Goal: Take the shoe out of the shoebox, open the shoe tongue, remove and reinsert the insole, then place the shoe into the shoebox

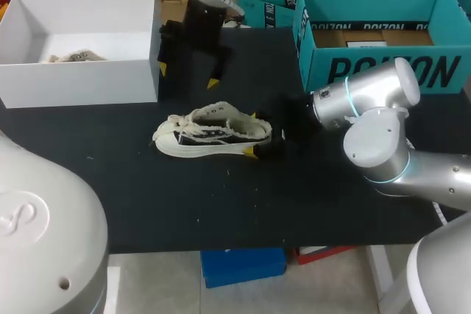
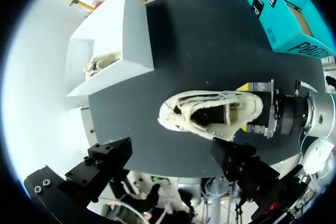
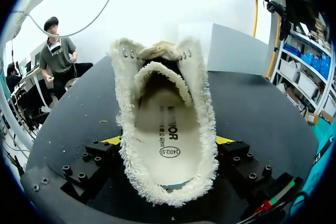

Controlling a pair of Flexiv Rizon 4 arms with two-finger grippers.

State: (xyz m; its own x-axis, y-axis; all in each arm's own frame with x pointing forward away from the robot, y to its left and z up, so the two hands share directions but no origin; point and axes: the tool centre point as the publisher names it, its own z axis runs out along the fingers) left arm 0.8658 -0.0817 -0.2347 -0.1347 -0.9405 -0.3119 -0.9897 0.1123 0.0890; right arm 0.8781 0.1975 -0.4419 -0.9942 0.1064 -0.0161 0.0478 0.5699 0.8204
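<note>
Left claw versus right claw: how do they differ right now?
The left claw hangs open and empty above the table, beside the white shoebox; the right claw is down at the table, shut on the heel of the shoe. The left points downward, the right lies level. Both have yellow tips.

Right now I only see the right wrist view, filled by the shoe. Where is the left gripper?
Observer: The left gripper hangs open over the table beside the white shoebox, touching neither it nor the shoe.
Operator: Is that shoebox empty?
Observer: No, a second shoe lies inside it.
Operator: Is my shoe lifted?
Observer: It seems not; the head view shows its sole flat on the table.
</note>
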